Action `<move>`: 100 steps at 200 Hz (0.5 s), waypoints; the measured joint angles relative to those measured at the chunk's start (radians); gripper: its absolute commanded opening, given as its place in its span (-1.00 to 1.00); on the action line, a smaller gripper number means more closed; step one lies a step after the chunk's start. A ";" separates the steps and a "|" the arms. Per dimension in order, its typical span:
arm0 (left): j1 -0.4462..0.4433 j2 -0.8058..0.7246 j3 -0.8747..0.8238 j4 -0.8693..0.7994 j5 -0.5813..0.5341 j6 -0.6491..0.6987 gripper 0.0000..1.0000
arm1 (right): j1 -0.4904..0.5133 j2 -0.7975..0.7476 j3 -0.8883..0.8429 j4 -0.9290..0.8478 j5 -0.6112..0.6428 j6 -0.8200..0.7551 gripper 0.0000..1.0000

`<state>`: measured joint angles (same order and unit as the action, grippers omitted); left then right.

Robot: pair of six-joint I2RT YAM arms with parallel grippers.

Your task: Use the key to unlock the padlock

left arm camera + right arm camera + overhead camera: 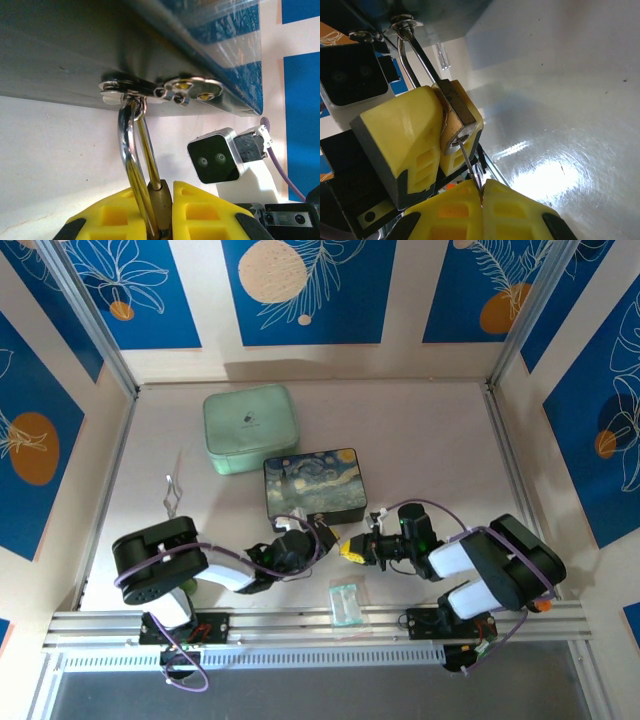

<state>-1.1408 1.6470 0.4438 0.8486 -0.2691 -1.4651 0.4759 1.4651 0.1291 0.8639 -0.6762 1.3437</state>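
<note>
The brass padlock (162,202) hangs by its silver shackle (131,150) from the clasp (167,90) on the front of the painted box (310,485). My left gripper (165,215) is shut on the padlock body, one yellow finger on each side. In the right wrist view the padlock (457,117) shows its keyhole end, and the thin key (469,160) runs from my right gripper (482,197) into that keyhole. The right gripper is shut on the key's head. From above, the left gripper (318,538) and right gripper (350,550) meet just in front of the box.
A mint-green zip case (249,428) lies behind the box at the back left. A clear plastic packet (347,602) rests near the front rail between the arm bases. A small metal piece (172,495) lies at the left. Panel walls close in the table's sides.
</note>
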 measured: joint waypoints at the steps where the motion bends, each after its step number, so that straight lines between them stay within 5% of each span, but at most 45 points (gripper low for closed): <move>1: 0.000 0.000 0.000 0.000 0.000 0.000 -1.00 | 0.000 0.001 0.000 0.001 -0.001 0.000 -1.00; 100: 0.006 0.000 0.010 -0.029 0.008 0.019 -1.00 | -0.076 0.097 0.040 0.033 -0.141 0.011 -1.00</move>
<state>-1.1343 1.6466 0.4534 0.8196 -0.2615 -1.4460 0.4004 1.5620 0.1688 0.8970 -0.8169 1.3544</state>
